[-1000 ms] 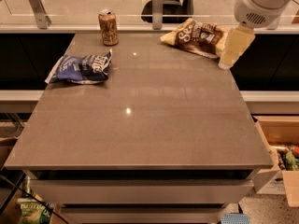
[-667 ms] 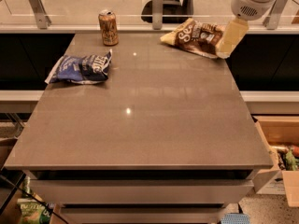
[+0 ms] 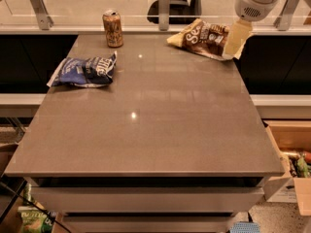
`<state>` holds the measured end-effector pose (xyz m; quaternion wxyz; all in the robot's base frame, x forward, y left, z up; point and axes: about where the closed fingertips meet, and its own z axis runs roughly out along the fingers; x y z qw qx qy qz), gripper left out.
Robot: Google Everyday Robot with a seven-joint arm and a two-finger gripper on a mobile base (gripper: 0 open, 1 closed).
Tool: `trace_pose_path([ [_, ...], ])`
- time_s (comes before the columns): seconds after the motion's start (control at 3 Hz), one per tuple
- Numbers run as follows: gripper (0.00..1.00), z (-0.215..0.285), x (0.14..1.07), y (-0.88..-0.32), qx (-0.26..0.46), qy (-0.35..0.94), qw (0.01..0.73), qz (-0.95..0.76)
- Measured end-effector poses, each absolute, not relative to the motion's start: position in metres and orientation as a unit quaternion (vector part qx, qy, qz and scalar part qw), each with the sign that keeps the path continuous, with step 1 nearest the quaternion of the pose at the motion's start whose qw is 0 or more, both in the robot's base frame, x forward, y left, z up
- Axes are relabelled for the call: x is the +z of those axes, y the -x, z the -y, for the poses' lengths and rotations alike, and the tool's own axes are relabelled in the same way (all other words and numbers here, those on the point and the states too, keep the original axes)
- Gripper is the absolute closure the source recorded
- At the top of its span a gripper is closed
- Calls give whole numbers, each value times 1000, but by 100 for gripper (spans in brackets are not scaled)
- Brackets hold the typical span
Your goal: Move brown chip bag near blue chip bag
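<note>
- The brown chip bag [image 3: 203, 37] lies flat at the table's [image 3: 155, 130] 1 o'clock corner.
- The gripper [image 3: 235, 40] hangs at the bag's 3 o'clock edge, at or over its rim; whether it is open or closed cannot be told.
- The blue chip bag [image 3: 85, 71] lies crumpled at the table's 10 o'clock, well apart from the brown one.
- A soda can [image 3: 113, 28] stands upright at 11 o'clock.

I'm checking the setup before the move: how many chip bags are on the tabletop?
2. The blue chip bag lies near the left edge of the table; the brown chip bag is at the far right corner, the gripper at its right end. None looks hidden.
</note>
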<state>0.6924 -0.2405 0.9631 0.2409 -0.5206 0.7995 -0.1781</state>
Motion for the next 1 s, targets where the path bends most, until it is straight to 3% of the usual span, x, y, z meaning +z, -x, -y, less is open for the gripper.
trace_pose_path([
  [1.0,0,256,925,-772,-170,506,230,-814],
])
